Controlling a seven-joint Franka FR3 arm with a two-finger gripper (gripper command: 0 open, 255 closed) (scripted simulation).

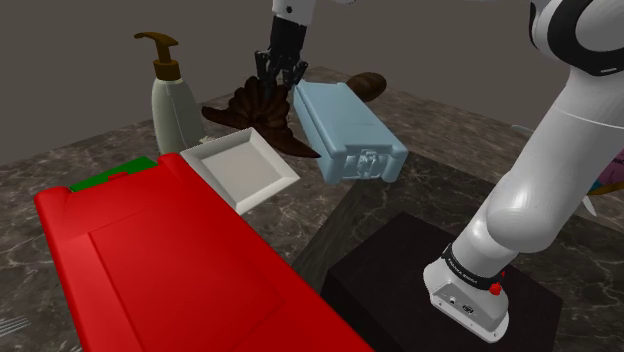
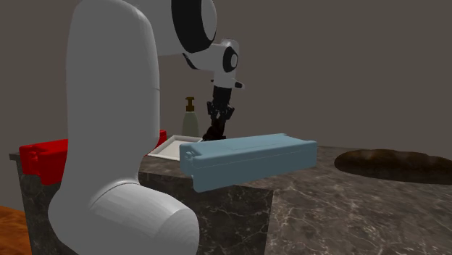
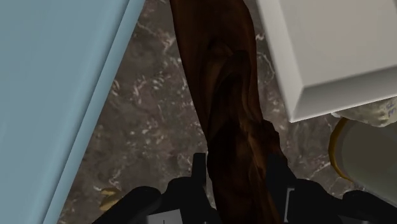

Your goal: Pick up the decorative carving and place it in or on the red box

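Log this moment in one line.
phase: grasp | gripper: shut on carving | carving: between blue case and white tray | red box: awaiting carving

Domestic interior, judged a kitchen or bathroom counter. Evidence: dark veined stone countertop (image 1: 450, 135); pump soap dispenser (image 1: 175, 105) at its far edge; white tray (image 1: 245, 165) beside it; plain grey wall (image 1: 80, 70) behind.

Your dark marble counter (image 1: 450, 140), bearing a large red box (image 1: 170, 270), white square tray (image 1: 243, 165), pale blue oblong case (image 1: 345, 125), cream pump bottle (image 1: 175, 105), dark brown fan-shaped carving (image 1: 255, 105)
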